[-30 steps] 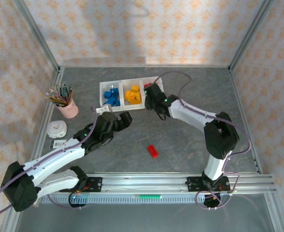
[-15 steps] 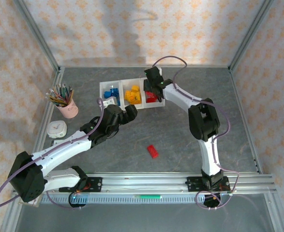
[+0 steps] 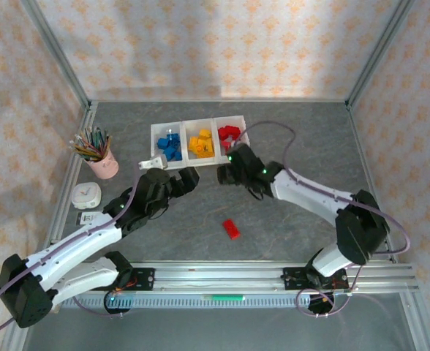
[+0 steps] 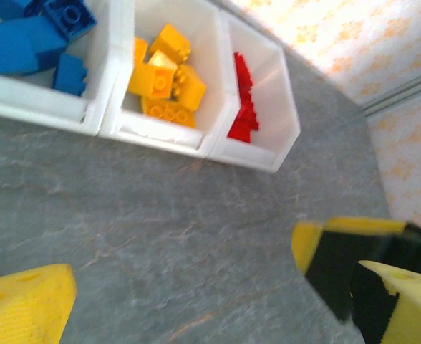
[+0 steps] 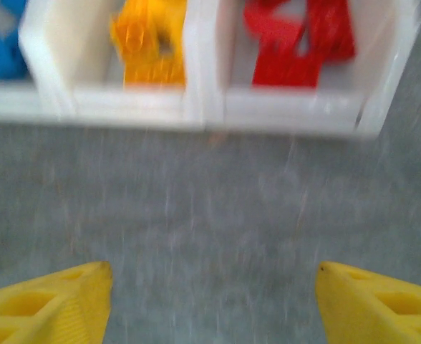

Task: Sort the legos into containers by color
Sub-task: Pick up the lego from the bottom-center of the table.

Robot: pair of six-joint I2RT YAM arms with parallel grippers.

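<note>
Red and alone, one brick (image 3: 232,229) is lying flat and askew on the grey tabletop (image 3: 273,235), nearest the arm bases and well apart from everything else. It is looking like the last piece waiting to be sorted. Farther in, the left end effector (image 3: 189,178) is hovering over bare tabletop with its jaws standing fully wide and nothing in them. Just to its right, the right end effector (image 3: 224,175) is hanging near the bins' front wall. Its jaws are standing well apart and gripping nothing: its wrist view is showing only blurred tabletop between the fingers (image 5: 46,308). Farthest off, the bins (image 3: 185,140) are sitting in a row, holding blue bricks (image 3: 170,145) on the left, yellow bricks (image 3: 201,143) in the middle and red bricks (image 3: 228,134) on the right.

Trouble from here is likely coming from two places. The two end effectors are sitting close together, so both arms heading for the lone brick could be knocking into each other. The brick is also lying at an angle, so jaws descending unaligned could be pinching a corner and skidding it away instead of lifting it.

Against the earlier frames, the right end effector is no longer reaching over the red bin. It is drawing back toward the near side, while the left arm is shifting only slightly and the lone brick is staying put.
</note>
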